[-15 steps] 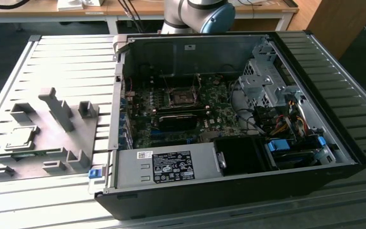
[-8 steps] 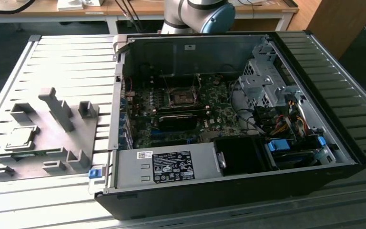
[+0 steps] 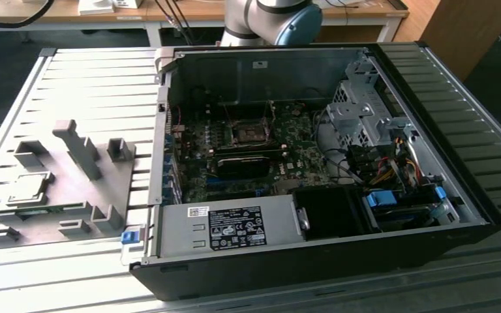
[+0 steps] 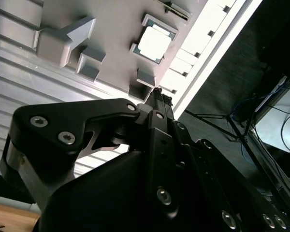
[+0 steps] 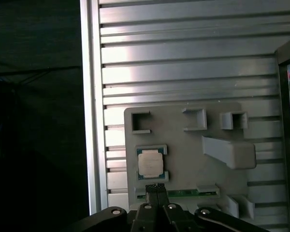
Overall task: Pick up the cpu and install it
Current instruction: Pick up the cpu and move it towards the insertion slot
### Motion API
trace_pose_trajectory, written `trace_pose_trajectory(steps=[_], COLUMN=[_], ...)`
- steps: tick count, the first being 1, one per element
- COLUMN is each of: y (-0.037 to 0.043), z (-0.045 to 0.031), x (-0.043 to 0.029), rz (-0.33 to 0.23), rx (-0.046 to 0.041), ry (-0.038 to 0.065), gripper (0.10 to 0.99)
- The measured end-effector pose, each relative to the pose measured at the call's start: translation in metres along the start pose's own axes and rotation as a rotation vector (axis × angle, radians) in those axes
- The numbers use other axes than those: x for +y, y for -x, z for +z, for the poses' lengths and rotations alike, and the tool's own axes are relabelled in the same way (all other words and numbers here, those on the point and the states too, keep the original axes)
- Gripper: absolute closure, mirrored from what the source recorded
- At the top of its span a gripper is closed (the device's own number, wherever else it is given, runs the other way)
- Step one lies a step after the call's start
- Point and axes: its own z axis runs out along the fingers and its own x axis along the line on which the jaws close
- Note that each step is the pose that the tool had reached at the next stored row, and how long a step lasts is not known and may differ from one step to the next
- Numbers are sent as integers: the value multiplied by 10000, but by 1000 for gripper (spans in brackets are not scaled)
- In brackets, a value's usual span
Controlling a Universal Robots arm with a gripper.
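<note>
We spotted the cpu [image 3: 31, 188] sitting in a grey fixture [image 3: 63, 195] pocket on the exterior view's left; in the first wrist view the gripper [image 5: 155, 186] hung near it, clenched on nothing; the open pc case [image 3: 425, 130] sat to the right.

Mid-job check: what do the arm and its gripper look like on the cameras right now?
In the exterior view the arm is a silver-grey tube with a light blue joint cap. In both wrist views the gripper is matt black: angular link plates fastened with silver screws, narrowing to two slim black fingers.
</note>
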Motion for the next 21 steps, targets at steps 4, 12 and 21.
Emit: trace_pose_trajectory(steps=[4,12,21], y=[2,5,7], z=[26,61,84], x=[-14,-66,-92], rz=[-1,-6,-6], rx=[4,19,22], ry=[54,264,278], gripper=[980,980,980])
